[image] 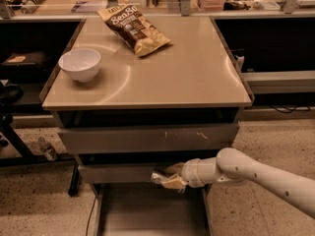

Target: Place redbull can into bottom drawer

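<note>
My gripper (pixel 170 178) reaches in from the right on a white arm, in front of the middle drawer front. It is shut on the redbull can (pixel 159 176), whose shiny end sticks out to the left of the fingers. The can lies sideways, held above the open bottom drawer (pixel 147 213), a flat grey tray pulled out below the cabinet. The can is over the drawer's back part, clear of its floor.
The tan cabinet top (pixel 187 73) carries a brown chip bag (pixel 134 28) at the back and a white bowl (pixel 79 64) at the left. Two upper drawers (pixel 147 139) are closed. Black shelving stands on both sides; speckled floor lies around.
</note>
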Controlling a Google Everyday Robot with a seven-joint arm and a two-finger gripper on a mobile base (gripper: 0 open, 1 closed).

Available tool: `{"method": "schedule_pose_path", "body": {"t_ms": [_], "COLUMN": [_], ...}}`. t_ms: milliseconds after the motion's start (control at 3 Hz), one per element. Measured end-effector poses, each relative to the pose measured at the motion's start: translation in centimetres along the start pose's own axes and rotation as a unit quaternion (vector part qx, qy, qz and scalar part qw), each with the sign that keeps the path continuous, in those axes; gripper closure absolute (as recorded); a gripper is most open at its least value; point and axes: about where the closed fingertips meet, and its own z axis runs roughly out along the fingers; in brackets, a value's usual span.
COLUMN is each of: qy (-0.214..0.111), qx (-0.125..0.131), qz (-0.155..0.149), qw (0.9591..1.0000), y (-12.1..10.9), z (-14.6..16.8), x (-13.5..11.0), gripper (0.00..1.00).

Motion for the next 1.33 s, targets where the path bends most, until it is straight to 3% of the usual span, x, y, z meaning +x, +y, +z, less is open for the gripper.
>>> {"method": "schedule_pose_path", "body": {"t_ms": [333,667,1000,1333], "qy": [0.013,0.046,0.073,0.076], "qx": [0.013,0.041,0.08,0.126], "qz": [0.0,-0.021,-0.053,-0.069], "qw": [0.9998,0.9978,0.9927,0.9868], "y": [1.1,3.2,4.0,2.6], "z": [1.5,3.4,4.4,5.2], "x": [2.6,8.1,12.4,15.8], "gripper": [1.0,1.0,1.0,1.0]}}
